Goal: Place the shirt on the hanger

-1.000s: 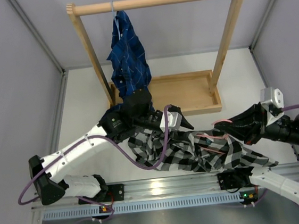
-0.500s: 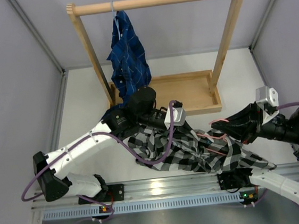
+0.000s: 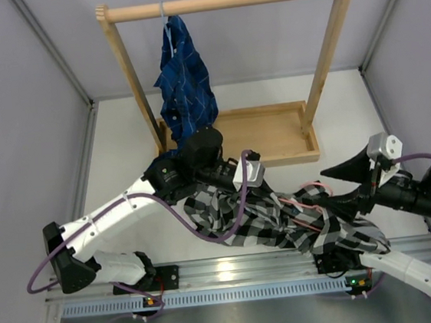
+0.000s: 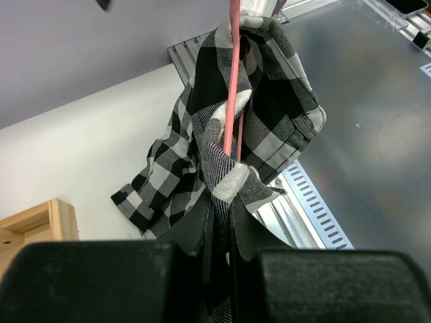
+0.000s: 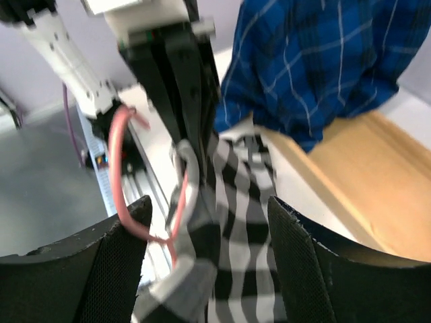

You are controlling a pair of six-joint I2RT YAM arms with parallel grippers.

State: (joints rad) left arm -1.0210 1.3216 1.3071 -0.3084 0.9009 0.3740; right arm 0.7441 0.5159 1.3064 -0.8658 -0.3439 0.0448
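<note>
The black-and-white checked shirt point(image 3: 280, 228) is held bunched above the table between both arms, and the pink wire hanger point(image 3: 310, 185) is partly threaded through it. My left gripper point(image 3: 248, 191) is shut on a fold of the shirt point(image 4: 269, 101) and lifts it, with the hanger's wire point(image 4: 234, 67) running up through the cloth. In the left wrist view that gripper point(image 4: 221, 205) pinches the fabric tightly. My right gripper point(image 3: 330, 188) stands open beside the shirt's right end. The right wrist view shows this gripper point(image 5: 209, 259) with shirt point(image 5: 246, 222) in front of its spread jaws, the hanger point(image 5: 120, 158) at its left finger.
A wooden rack point(image 3: 226, 1) stands at the back with a dark blue plaid shirt point(image 3: 184, 80) hanging from its rail, and a wooden tray point(image 3: 274, 136) forms its base. A metal rail point(image 3: 235, 271) runs along the near table edge. Grey walls close in both sides.
My right gripper has opened and let go. My left gripper has shut on the shirt.
</note>
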